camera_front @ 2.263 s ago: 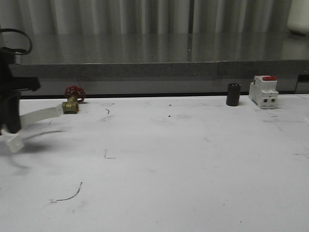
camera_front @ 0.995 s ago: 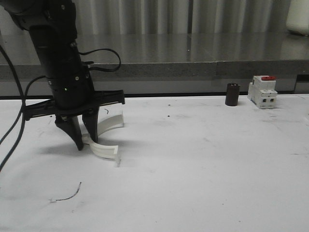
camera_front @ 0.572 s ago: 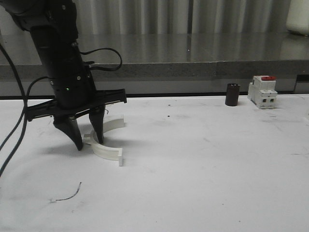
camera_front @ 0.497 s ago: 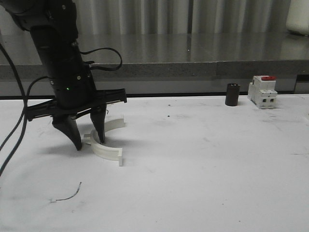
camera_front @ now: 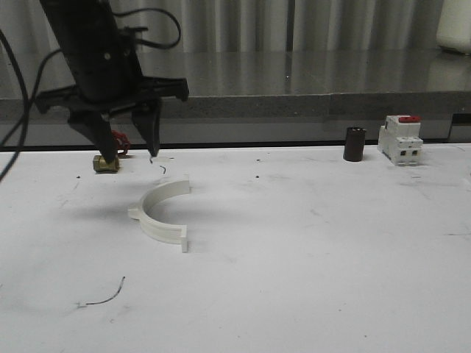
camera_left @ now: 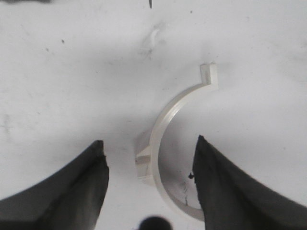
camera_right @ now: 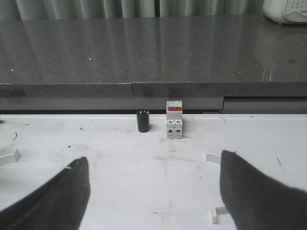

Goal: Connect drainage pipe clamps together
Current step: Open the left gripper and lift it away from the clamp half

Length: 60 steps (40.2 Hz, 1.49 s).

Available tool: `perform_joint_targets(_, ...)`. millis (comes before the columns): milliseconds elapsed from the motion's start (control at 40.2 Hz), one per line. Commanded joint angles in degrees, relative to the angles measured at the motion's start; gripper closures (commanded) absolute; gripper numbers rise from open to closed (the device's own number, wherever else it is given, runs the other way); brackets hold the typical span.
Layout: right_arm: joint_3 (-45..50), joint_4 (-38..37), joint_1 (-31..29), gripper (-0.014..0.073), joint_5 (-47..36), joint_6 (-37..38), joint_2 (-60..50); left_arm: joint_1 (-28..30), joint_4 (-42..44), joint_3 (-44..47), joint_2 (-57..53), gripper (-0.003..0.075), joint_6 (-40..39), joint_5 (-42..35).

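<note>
One clamp half [camera_front: 160, 212] lay flat on the white table [camera_front: 309, 265], under a raised left gripper [camera_front: 130, 149] whose jaws stood apart and empty.

From the left wrist view the half-ring [camera_left: 169, 143] sat between the two dark fingers [camera_left: 79, 191], touching neither. A brass valve with a red handwheel [camera_front: 110, 154] stood behind it near the table's far edge. Far to the right stood a black cylinder [camera_front: 355, 143] and a white breaker [camera_front: 401, 140]. The right gripper [camera_right: 153, 201] also hung with jaws spread; small white pieces [camera_right: 213, 156] lay near it.
</note>
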Motion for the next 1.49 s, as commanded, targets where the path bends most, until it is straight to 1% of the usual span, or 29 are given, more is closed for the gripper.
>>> perform_joint_targets(0, -2.1, -0.1, -0.4, 0.0010, -4.3, -0.5, 0.8, -0.3, 2.5, -1.1, -7.4, 0.0333, 2.9, -0.5)
perform_joint_targets(50, -2.1, -0.1, -0.4, 0.0010, -4.3, -0.5, 0.8, -0.3, 2.6, -0.3, -9.7, 0.0337, 4.9, -0.8)
perform_joint_targets(124, -2.1, -0.1, -0.4, 0.0010, -4.3, -0.5, 0.8, -0.3, 2.6, 1.9, -13.0, 0.0372, 7.2, -2.1)
perform_joint_targets(199, -2.1, -0.1, -0.4, 0.0010, -4.3, -0.5, 0.8, -0.3, 2.7, 5.2, -16.7, 0.0447, 8.4, -4.1)
perform_joint_targets(224, -2.1, -0.1, -0.4, 0.0010, -4.3, -0.5, 0.8, -0.3, 3.0, 6.8, -18.7, 0.0493, 8.4, -5.4)
perform_joint_targets(423, -2.1, -0.1, -0.4, 0.0010, -4.3, -0.5, 0.8, -0.2, 7.5, 21.0, -31.3, 0.0743, 8.5, -13.0)
perform_joint_targets(597, -2.1, -0.1, -0.4, 0.0010, -4.3, -0.5, 0.8, 1.0, 9.4, 33.5, -44.2, 0.0741, 8.3, -18.5)
perform_joint_targets(671, -2.1, -0.1, -0.4, 0.0010, -4.3, -0.5, 0.8, 1.2, 11.5, 38.8, -50.2, 0.0741, 8.3, -21.5)
perform_joint_targets(721, -2.1, -0.1, -0.4, 0.0010, -4.3, -0.5, 0.8, 1.2, 13.7, 42.7, -54.5, 0.0741, 8.3, -24.1)
perform_joint_targets(845, -2.1, -0.1, -0.4, 0.0010, -4.3, -0.5, 0.8, 1.2, 16.0, 52.1, -66.3, 0.0741, 8.3, -30.3)
perform_joint_targets(945, -2.1, -0.1, -0.4, 0.0010, -4.3, -0.5, 0.8, 1.2, 17.5, 58.0, -76.3, 0.0741, 8.5, -33.0)
perform_joint_targets(1094, -2.1, -0.1, -0.4, 0.0010, -4.3, -0.5, 0.8, 1.2, 18.2, 64.6, -92.0, 0.0741, 8.6, -32.3)
perform_joint_targets(1293, -2.1, -0.1, -0.4, 0.0010, -4.3, -0.5, 0.8, 1.2, 18.2, 69.2, -110.0, 0.0741, 8.6, -29.2)
perform_joint_targets(1368, -2.1, -0.1, -0.4, 0.0010, -4.3, -0.5, 0.8, 1.2, 18.2, 69.9, -113.2, 0.0741, 8.6, -29.3)
perform_joint_targets(1467, -2.1, -0.1, -0.4, 0.0010, -4.2, -0.5, 0.9, 1.2, 17.4, 69.9, -111.0, 0.0741, 8.6, -29.3)
